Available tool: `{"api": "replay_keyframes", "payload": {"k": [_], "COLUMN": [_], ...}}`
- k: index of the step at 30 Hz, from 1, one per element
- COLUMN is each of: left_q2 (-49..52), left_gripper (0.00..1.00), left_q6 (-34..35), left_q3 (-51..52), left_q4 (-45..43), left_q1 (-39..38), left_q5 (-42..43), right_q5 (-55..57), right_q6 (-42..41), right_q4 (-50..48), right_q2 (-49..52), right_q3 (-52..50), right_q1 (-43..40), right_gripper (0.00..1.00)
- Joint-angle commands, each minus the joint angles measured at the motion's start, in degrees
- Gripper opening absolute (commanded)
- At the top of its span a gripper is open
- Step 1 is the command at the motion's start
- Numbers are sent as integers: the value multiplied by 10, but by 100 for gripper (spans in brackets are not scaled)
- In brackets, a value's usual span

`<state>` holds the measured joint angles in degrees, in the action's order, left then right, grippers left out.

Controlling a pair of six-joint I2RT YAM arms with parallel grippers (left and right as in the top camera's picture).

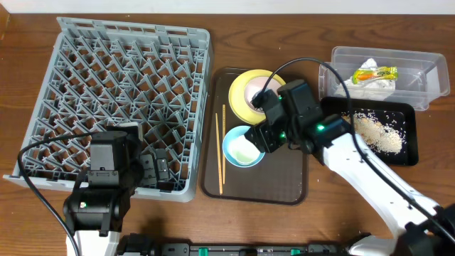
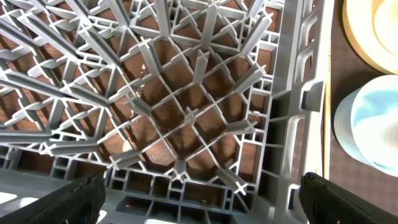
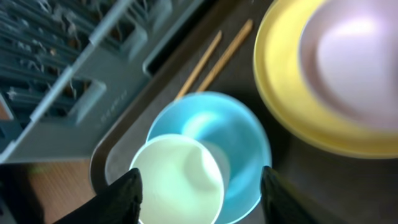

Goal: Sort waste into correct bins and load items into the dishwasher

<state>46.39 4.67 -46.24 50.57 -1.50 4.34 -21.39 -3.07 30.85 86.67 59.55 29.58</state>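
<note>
Light blue bowl (image 1: 242, 151) sits at the front of the brown serving tray (image 1: 284, 188), with the small white cup (image 3: 177, 182) resting inside it. My right claw (image 3: 202, 199) hangs over that bowl with its fingers spread apart. In the right wrist view the cup lies between them, closer to one finger than the other, and I cannot tell whether either finger touches it. Behind the bowl on the same tray is the yellow plate (image 1: 242, 99), carrying the pale pink bowl (image 3: 354, 56), which my right arm partly covers from overhead. The chopsticks (image 1: 220, 149) lie side by side along the tray's left edge, just beside the grey dish rack (image 1: 121, 85), which stands on the tabletop (image 1: 18, 64). My left claw (image 2: 202, 199) hovers over the rack's front right corner, fingers wide apart and holding nothing. At the far right, the clear tub (image 1: 419, 67) holds the snack wrapper (image 1: 375, 73) and the white tissue (image 1: 382, 86). The black tray (image 1: 409, 153) in front of it holds the rice scraps (image 1: 373, 131).
</note>
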Motion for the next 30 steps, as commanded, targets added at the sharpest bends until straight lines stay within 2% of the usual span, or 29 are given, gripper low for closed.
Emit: {"api": "replay_keyframes", "payload": {"k": [1,5,7,8,10,13,19,21,23,25,27,30], "left_q2": [0,0,0,0,0,0,0,0,2,15,47,84], "left_gripper": [100,100,100,100,100,100,100,100,100,100,100,100], "left_q6": [5,5,5,5,5,5,5,6,40,93,144,169], "left_q3": [-11,-11,-11,-11,-11,-11,-11,-11,-9,-8,-8,-8], "left_q4": [0,0,0,0,0,0,-3,-16,-62,-109,-171,-235], "left_q1": [3,3,3,3,3,3,3,3,3,3,3,3], "left_q5": [2,2,2,2,2,2,6,47,145,219,334,448], "right_q5": [4,8,7,3,1,2,1,-1,-21,-113,-223,-297], "right_q6": [-29,-36,-45,-56,-57,-63,-63,-76,-103,-107,-118,-128], "right_q4": [12,13,13,12,5,-5,0,-5,-16,-43,-89,-134], "right_q2": [35,75,100,113,123,105,24,-7,-27,-28,-23,-23], "right_q3": [-12,-12,-12,-12,-12,-3,26,29,29,29,29,29], "right_q1": [6,6,7,8,8,3,-31,-49,-71,-93,-111,-117], "right_gripper": [53,47,40,35,15,4,1,1,1,1,1,1]}}
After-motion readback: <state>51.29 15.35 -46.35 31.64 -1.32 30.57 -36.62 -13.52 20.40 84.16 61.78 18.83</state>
